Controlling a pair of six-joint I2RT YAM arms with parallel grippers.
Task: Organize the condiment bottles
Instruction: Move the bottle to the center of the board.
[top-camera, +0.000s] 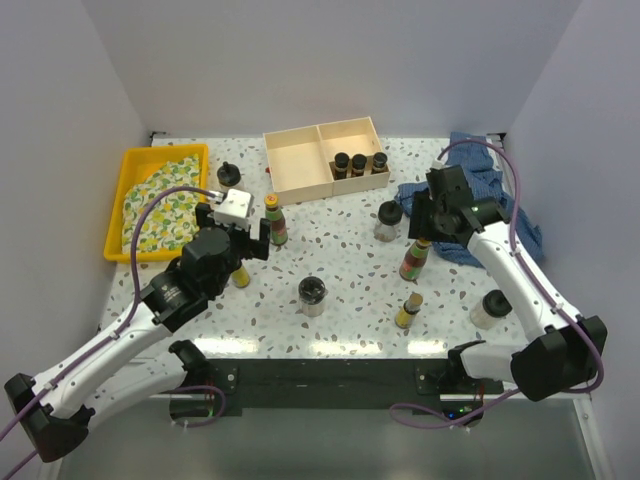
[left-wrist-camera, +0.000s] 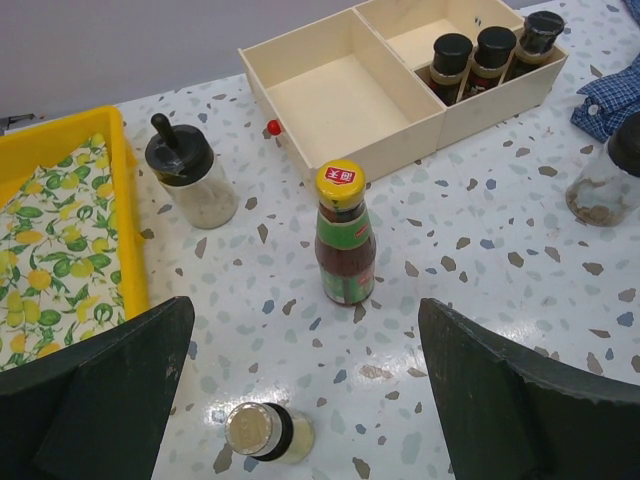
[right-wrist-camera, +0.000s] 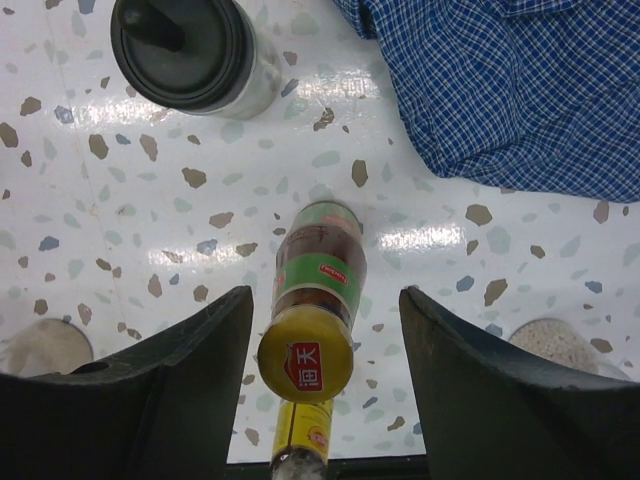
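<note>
On the speckled table (top-camera: 340, 262), condiment bottles (top-camera: 312, 296) stand scattered near the arms. Farther back, three dark-capped bottles (top-camera: 358, 163) sit in the right compartment of the wooden box (top-camera: 300, 190). The right wrist view alone shows the downward-pointing right gripper (right-wrist-camera: 325, 300) spread astride a yellow-capped sauce bottle (right-wrist-camera: 318, 262), with a gap on one side. The left gripper (left-wrist-camera: 305, 320) gapes wide, another sauce bottle (left-wrist-camera: 345, 235) upright just ahead.

My right fingers (right-wrist-camera: 130, 400) run off the bottom edge of their view and cover part of a pale-filled jar (right-wrist-camera: 45, 345) on one side, a second jar (right-wrist-camera: 560, 340) on the other. The sauce bottle (right-wrist-camera: 312, 300) hides part of a small yellow bottle (right-wrist-camera: 303, 440). My left wrist view cuts a black-lidded jar (left-wrist-camera: 610, 185) at its right edge.
</note>
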